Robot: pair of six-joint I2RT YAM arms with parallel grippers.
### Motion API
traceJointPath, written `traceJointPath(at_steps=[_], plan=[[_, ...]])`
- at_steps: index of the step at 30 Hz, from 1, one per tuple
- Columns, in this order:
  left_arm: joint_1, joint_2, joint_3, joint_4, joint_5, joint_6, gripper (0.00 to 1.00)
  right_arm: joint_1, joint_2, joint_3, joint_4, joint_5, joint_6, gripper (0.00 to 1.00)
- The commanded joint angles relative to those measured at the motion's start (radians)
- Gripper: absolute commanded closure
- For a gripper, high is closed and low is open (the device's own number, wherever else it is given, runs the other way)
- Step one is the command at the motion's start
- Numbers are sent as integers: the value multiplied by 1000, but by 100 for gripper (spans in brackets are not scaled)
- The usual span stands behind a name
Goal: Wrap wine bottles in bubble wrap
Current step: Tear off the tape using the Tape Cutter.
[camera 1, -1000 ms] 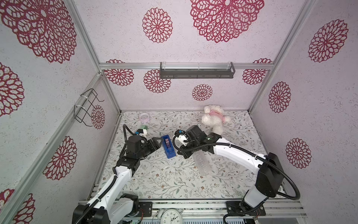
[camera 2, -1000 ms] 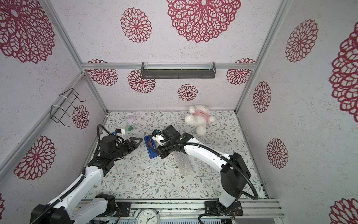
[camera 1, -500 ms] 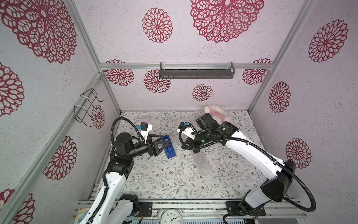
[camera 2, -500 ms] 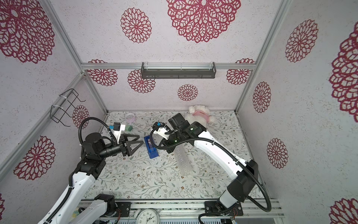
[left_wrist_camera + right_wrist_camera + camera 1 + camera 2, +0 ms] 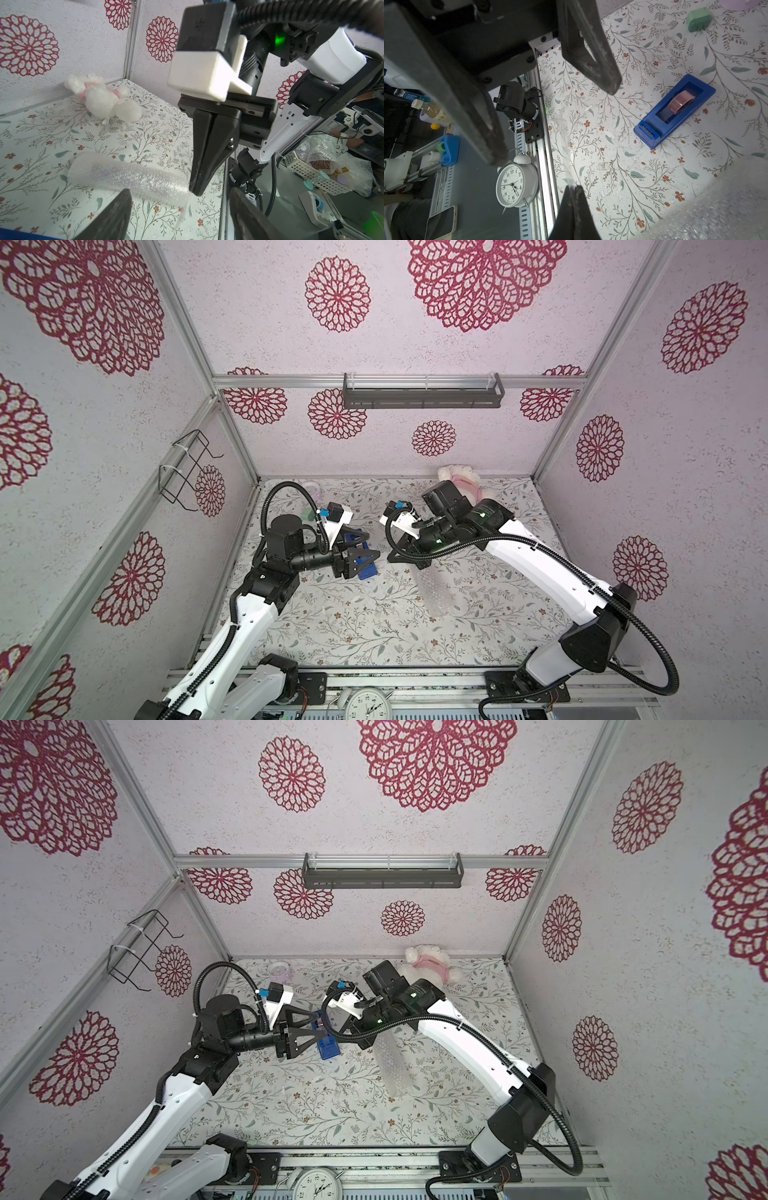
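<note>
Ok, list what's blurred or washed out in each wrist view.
Right wrist view: the clear bubble wrap roll is soft and washed out; the thin clear tape strip barely shows. Left wrist view: the left hand blurs near the lens.

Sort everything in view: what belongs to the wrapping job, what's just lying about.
Job: bubble wrap, rolled into a tube; blue tape dispenser, probably for sealing. The wine bottle cannot be made out.
Lying about: plush toy; green plug; lilac container; alarm clock.

Numerals 1 to 12 on white alarm clock [image 5: 517, 185] dial
</note>
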Motion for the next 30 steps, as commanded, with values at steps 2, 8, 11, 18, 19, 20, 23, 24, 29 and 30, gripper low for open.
traceJointPath(at_steps=[2, 8, 11, 18, 19, 20, 23, 24, 29, 30], plan=[[-1, 19, 32, -15, 38, 35, 29, -12, -51, 23, 10, -40, -8, 100], [-2, 43, 48, -33, 55, 37, 36, -21, -51, 19, 17, -44, -8, 100], [-2, 48, 52, -36, 62, 38, 41, -24, -51, 15, 23, -49, -4, 100], [-2, 57, 79, -81, 78, 67, 94, -27, -49, 4, 39, -58, 6, 100], [-2, 54, 81, -88, 78, 70, 100, -29, -49, 1, 44, -54, 10, 100], [-2, 51, 82, -91, 73, 73, 100, -29, -50, -3, 49, -48, 14, 100], [-1, 33, 82, -97, 39, 73, 100, -37, -58, -18, 71, 20, 49, 73], [-1, 27, 81, -98, 26, 73, 100, -40, -62, -22, 75, 54, 60, 65], [-1, 3, 70, -106, -69, 61, 100, -70, -103, -65, 111, 228, 119, 34], [-1, 2, 68, -113, -90, 61, 100, -80, -116, -78, 124, 239, 129, 32]])
